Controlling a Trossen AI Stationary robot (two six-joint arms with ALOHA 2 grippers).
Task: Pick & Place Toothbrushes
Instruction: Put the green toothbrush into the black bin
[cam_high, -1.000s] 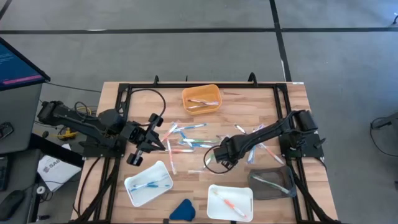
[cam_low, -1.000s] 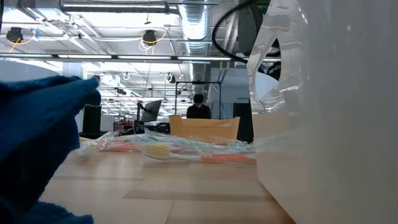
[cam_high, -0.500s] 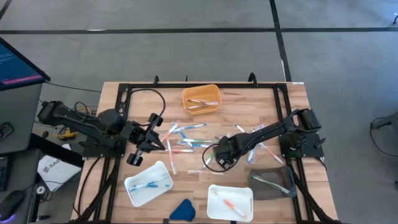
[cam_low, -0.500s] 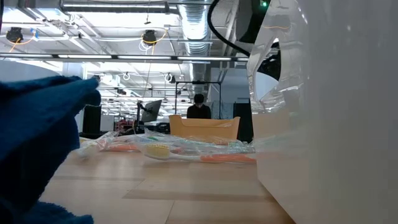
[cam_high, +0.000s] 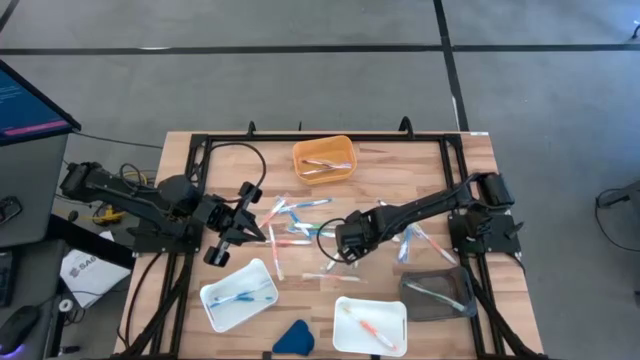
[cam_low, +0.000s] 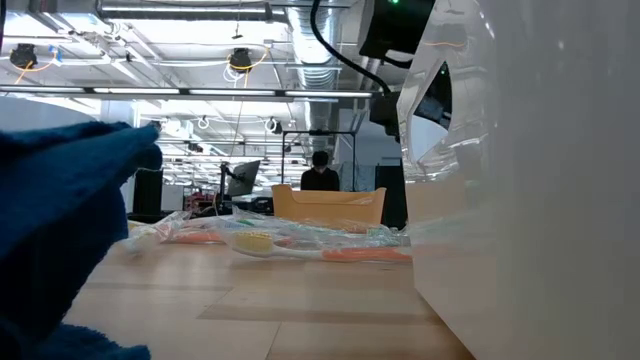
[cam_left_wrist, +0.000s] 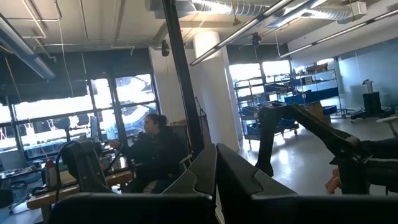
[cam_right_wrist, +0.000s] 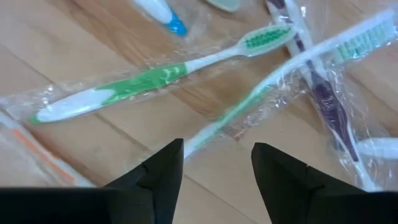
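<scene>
Green-handled toothbrush (cam_right_wrist: 124, 87), wrapped, flat on wooden surface (cam_high: 390, 165) amid scattered pile, framed by spread right end effector (cam_right_wrist: 214, 165) lowered to pinch; left end effector (cam_high: 258, 230) clenched, idle nearby.

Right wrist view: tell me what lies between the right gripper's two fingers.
In the right wrist view, the handle end of a wrapped green toothbrush runs into the gap of the open right gripper, over bare wooden table. Nothing is gripped yet.

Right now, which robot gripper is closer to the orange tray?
The right gripper, just below the orange tray over the toothbrushes. The left gripper sits slightly farther, down to its left.
</scene>
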